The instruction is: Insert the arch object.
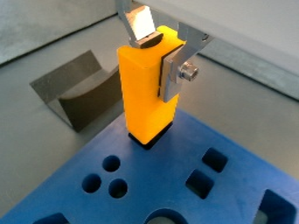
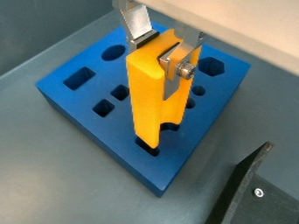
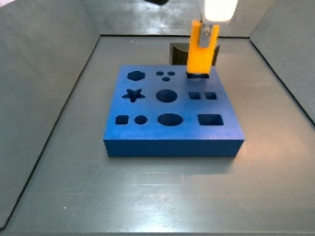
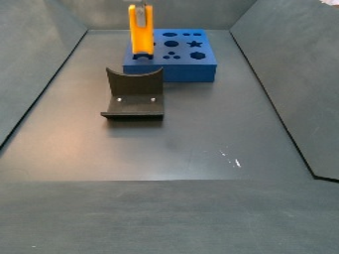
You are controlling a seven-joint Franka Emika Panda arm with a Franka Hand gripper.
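Observation:
My gripper (image 1: pixel 160 54) is shut on the top of a tall orange bar (image 1: pixel 146 96) with a rounded groove down one side, so it is arch-shaped in section. The bar stands upright, and its lower end is just above a hole near the edge of the blue board (image 1: pixel 152 166). The gripper (image 2: pixel 160 54), bar (image 2: pixel 152 105) and board (image 2: pixel 52 92) show in both wrist views. In both side views the bar (image 3: pixel 202 48) (image 4: pixel 139 35) stands at the board's (image 3: pixel 172 143) (image 4: pixel 185 67) corner nearest the fixture. No small dark grey-brown block shows.
The dark fixture (image 4: pixel 133 94) stands on the grey floor just beside the board's edge. It also shows in the wrist views (image 1: pixel 76 96) (image 2: pixel 251 188) and behind the bar (image 3: pixel 180 51). Grey walls enclose the floor. The board has several other shaped holes.

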